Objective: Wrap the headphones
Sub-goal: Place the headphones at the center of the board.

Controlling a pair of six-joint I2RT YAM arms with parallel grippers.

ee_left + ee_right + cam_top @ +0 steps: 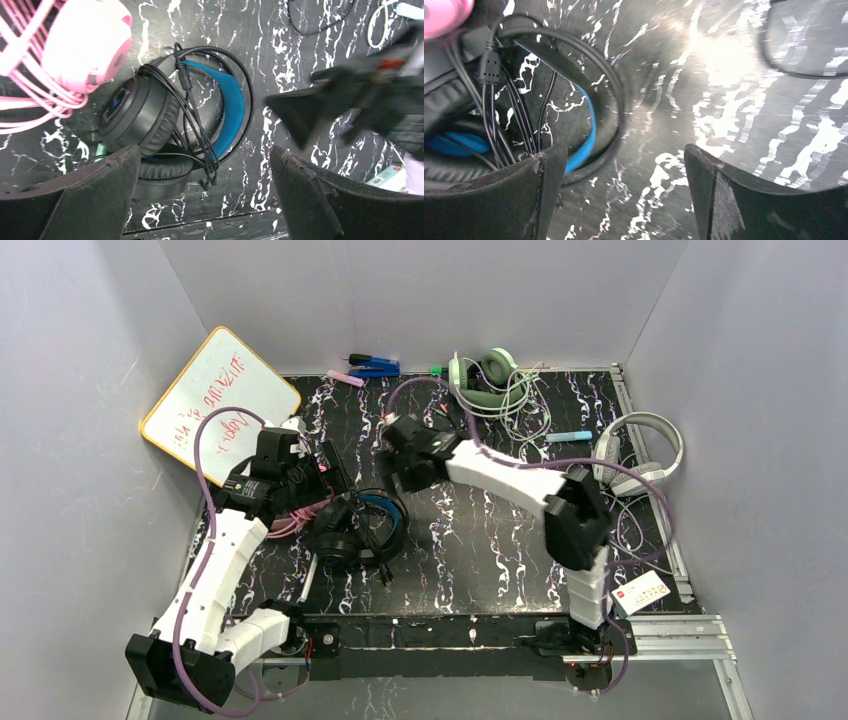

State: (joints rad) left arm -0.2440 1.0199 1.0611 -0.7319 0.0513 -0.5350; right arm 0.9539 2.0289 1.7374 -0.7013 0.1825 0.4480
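Observation:
The black-and-blue headphones (355,530) lie folded at the left middle of the marbled table, their black cord looped over the band (227,107) and the plugs resting near the cup. The pink headphones (87,45) sit just left of them with the pink cord bundled. The white-grey headphones (640,455) lie at the right edge with loose cord. My left gripper (205,155) hovers open over the black-and-blue set. My right gripper (624,150) is open and empty, over bare table just right of the blue band (586,135).
A pale green headset (485,375) with tangled cord lies at the back. A whiteboard (220,400) leans at the back left. Markers (375,365) lie by the back wall, a light blue one (570,436) at mid right. A white card (640,592) rests on the table's front right corner.

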